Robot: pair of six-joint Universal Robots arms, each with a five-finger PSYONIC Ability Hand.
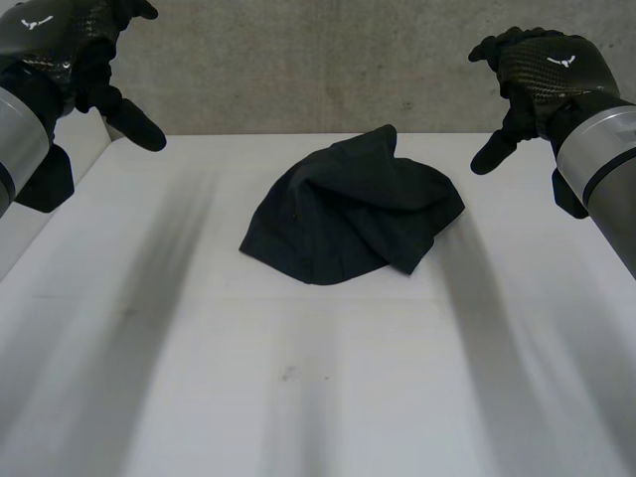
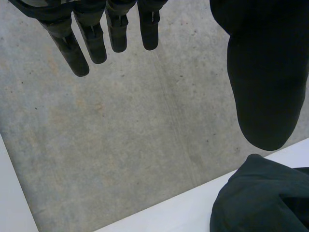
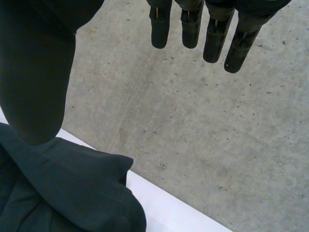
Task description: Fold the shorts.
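Left hand and right hand are held raised, fingers straight and empty; crumpled shorts are flanked, untouched, by the fingertips, presumably so flattening can be started.

The shorts are lying as soft, matt dark cloth, creasing into folds, on a table that is looking smooth, white and matt. The left hand and right hand are showing black shells with a slight gloss — a fine weave pattern on the backs — while the grey concrete behind is looking rough and speckled.
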